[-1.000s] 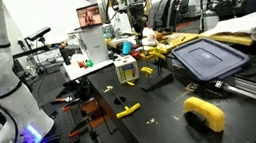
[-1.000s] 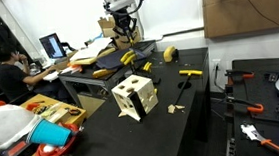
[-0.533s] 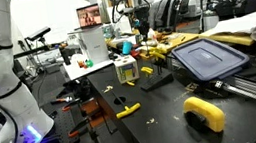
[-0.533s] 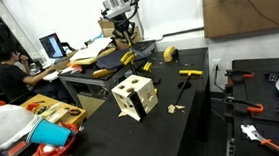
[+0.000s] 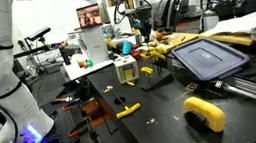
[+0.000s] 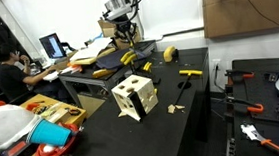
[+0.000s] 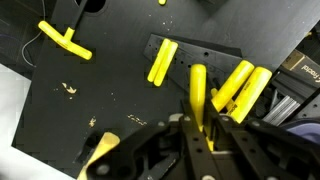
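My gripper [image 7: 198,125] is shut on a yellow bar [image 7: 197,92], which sticks out from between the fingers. It hangs above a dark plate [image 7: 198,55] on which several more yellow bars lie, two to the left [image 7: 162,62] and two to the right [image 7: 240,85]. In both exterior views the gripper [image 5: 142,25] [image 6: 124,31] is raised above the far end of the black table, away from the wooden box with holes [image 5: 126,70] [image 6: 134,96].
A yellow T-shaped piece [image 7: 65,40] [image 5: 127,110] [image 6: 189,73] lies on the black table. There is a yellow roll [image 5: 205,113] [image 6: 172,53], a dark blue bin lid [image 5: 207,58], and a person at a laptop [image 6: 9,73]. Red tools lie at the table side [image 6: 242,78].
The arm shifted a little over the far end of the table in the first half second. Since then it has moved slightly lower. The yellow bar stays in the gripper.
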Controlling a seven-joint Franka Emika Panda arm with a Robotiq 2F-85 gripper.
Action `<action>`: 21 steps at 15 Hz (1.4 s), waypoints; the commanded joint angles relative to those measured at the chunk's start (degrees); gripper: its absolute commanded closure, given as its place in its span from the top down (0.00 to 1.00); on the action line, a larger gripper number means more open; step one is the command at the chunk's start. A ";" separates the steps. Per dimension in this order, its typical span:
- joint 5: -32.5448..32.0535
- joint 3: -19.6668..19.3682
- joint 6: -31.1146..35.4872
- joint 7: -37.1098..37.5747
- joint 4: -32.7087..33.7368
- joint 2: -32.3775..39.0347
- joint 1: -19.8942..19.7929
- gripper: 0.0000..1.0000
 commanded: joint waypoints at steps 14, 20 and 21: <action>3.91 -0.15 -3.07 6.00 0.00 1.16 -1.13 0.04; 4.15 -0.12 -4.39 7.44 -0.19 1.32 -1.60 0.04; 4.20 -0.10 -4.44 7.39 -0.18 1.39 -1.68 0.04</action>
